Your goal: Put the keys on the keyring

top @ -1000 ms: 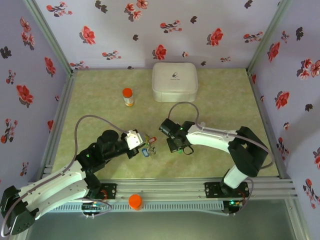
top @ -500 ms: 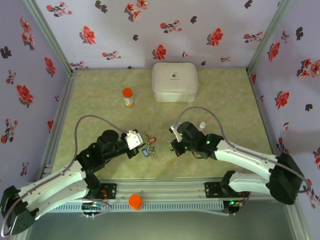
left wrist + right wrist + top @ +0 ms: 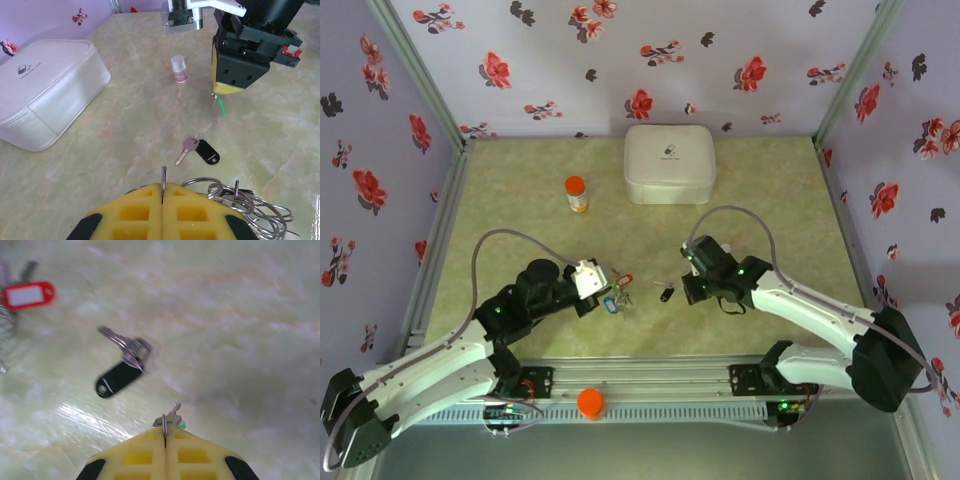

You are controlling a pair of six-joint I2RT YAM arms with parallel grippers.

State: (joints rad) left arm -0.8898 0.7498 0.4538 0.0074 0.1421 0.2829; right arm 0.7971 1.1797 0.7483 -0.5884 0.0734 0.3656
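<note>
left claw [image 3: 163, 187] pinches the keyring [image 3: 163, 173]; right claw [image 3: 165, 433] pinches a green-tagged key [image 3: 174, 417] only at the tips, so it may slip while threading.

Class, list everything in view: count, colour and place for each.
case: 1, white, back centre
bottle: 1, orange cap, left of case
loose key: 1, silver, black tag, centre
vial: 1, white cap, beyond loose key
keyring: 1, grey, in left pincer
red tag: 1, beside keyring
green-tag key: 1, silver, in right pincer
disc: 1, orange, near edge
left pincer: 1, yellow pads, shut on keyring
right pincer: 1, yellow pads, shut on green-tag key
</note>
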